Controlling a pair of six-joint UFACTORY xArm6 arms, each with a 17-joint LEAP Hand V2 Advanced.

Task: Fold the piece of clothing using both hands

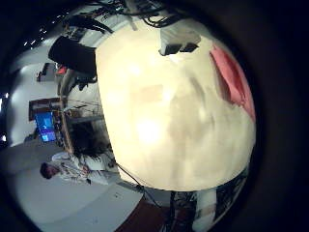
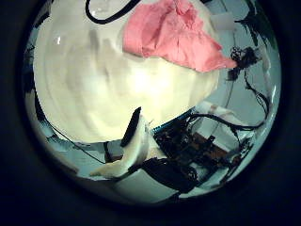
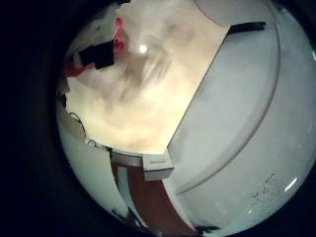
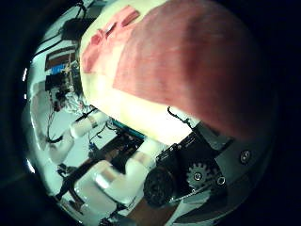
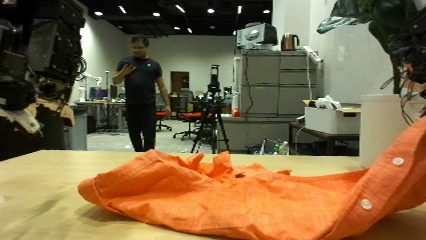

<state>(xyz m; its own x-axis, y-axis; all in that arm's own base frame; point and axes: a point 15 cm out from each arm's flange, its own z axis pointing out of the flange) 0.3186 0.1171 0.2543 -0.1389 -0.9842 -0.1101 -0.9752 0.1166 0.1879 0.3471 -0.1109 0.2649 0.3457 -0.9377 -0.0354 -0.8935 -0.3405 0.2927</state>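
Note:
An orange shirt [image 5: 226,195] with white buttons lies crumpled on the pale wooden table [image 5: 40,190]. One side of it rises toward the view's edge below my right hand [image 5: 400,35]. The right thumb side palm view is mostly filled by the shirt [image 4: 188,66], so that palm is close to it; whether the fingers [image 4: 118,179] hold the cloth does not show. My left hand [image 5: 37,65] hangs above bare table, away from the shirt [image 2: 174,38]. One of its fingers [image 2: 132,141] reaches out over the table edge and holds nothing.
A white cylinder [image 5: 382,125] stands behind the table near my right hand. The table's edge [image 3: 183,123] drops to the grey floor. Desks and equipment [image 2: 202,141] stand beyond the table on the left hand's side.

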